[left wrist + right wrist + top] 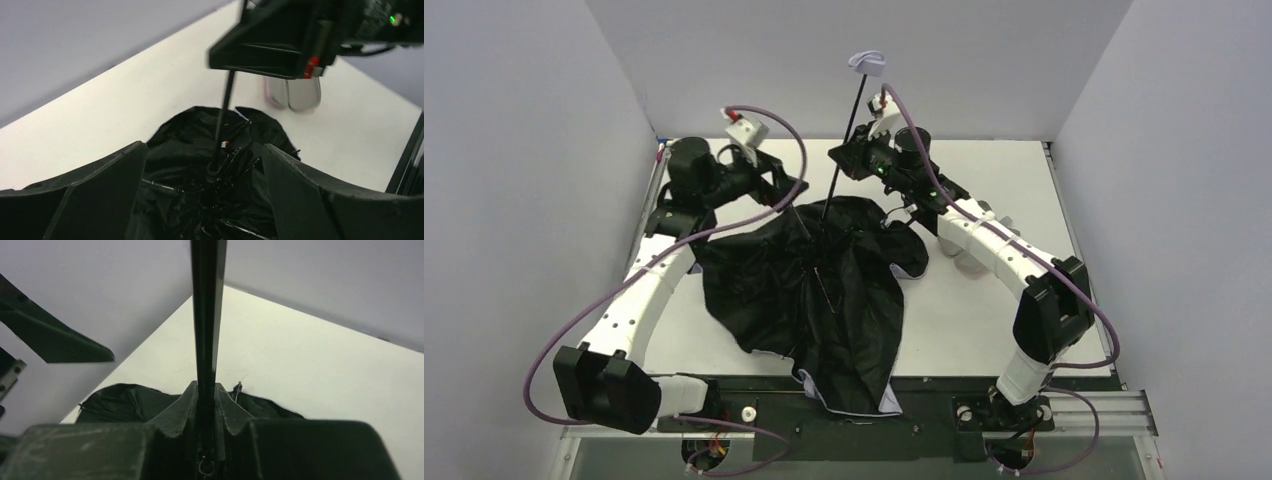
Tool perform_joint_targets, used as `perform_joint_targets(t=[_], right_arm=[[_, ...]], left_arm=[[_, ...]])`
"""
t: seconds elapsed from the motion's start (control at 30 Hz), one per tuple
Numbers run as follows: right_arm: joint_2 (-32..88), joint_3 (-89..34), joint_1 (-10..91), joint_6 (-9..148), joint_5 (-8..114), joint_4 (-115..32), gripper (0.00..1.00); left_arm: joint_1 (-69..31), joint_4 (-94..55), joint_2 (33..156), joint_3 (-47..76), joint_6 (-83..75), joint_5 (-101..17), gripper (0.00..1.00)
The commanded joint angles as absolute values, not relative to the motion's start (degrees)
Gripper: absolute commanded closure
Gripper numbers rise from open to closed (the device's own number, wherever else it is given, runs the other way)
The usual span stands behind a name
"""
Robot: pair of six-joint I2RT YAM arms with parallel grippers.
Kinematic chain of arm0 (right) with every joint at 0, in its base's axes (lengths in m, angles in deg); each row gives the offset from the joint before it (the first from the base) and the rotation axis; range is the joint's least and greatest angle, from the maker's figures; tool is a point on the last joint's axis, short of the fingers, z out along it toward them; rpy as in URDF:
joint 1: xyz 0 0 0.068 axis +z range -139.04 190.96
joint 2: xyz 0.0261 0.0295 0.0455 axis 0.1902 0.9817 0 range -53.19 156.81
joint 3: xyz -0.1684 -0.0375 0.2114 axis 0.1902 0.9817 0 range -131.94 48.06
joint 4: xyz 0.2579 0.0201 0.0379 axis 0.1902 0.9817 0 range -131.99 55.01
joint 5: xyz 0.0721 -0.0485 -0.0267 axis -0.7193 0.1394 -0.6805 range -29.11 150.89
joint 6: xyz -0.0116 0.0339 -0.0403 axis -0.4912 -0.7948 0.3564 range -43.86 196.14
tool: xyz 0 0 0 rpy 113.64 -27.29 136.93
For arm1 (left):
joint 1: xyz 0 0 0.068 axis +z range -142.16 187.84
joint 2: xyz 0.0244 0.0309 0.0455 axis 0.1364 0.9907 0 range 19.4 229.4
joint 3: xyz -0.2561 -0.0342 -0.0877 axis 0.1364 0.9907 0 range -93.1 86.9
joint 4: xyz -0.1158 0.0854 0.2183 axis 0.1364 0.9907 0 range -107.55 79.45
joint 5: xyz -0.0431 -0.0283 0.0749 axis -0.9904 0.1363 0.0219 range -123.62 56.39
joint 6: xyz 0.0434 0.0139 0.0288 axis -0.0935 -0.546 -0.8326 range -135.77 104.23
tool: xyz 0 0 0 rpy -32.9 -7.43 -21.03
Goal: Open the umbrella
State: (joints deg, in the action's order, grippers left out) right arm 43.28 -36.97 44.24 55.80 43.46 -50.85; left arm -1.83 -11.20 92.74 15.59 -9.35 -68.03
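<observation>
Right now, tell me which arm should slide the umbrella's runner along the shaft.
Left. The left gripper is open and facing the runner; the right gripper is shut on the shaft, steadying it.

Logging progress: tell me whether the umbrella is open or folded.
Not open: the umbrella lies limp and crumpled on the table, shaft extended.
</observation>
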Motion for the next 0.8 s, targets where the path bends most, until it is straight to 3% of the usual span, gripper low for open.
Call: perform_joint_targets(t=[0.0,0.07,0.27,0.37,0.7,0.77], right_arm=[[40.3,-39.1,45.1,51.4,42.4,-58.7,1.00],[40.0,-39.2,45.2,51.4,42.2,-58.7,1.00],[39.4,-38.5,45.3,50.6,41.8,-58.5,1.00],[39.2,-38.8,45.3,50.1,41.7,-58.5,1.00],[37.5,-40.8,44.3,48.3,41.5,-57.3,1.00],[37.4,-41.4,44.1,48.1,41.4,-57.1,1.00]], left_arm=[[-7.3,-10.8,95.2,17.0,-25.0,-70.8,0.25],[-8.7,-13.5,96.7,17.8,-25.1,-72.7,0.36],[-13.7,-20.2,100.7,20.6,-30.7,-73.2,0.46],[-14.8,-23.0,103.3,21.5,-30.8,-72.3,0.60],[-15.0,-20.5,109.2,21.9,-34.3,-67.0,0.68],[-15.0,-20.2,109.4,23.0,-36.0,-66.9,0.74]])
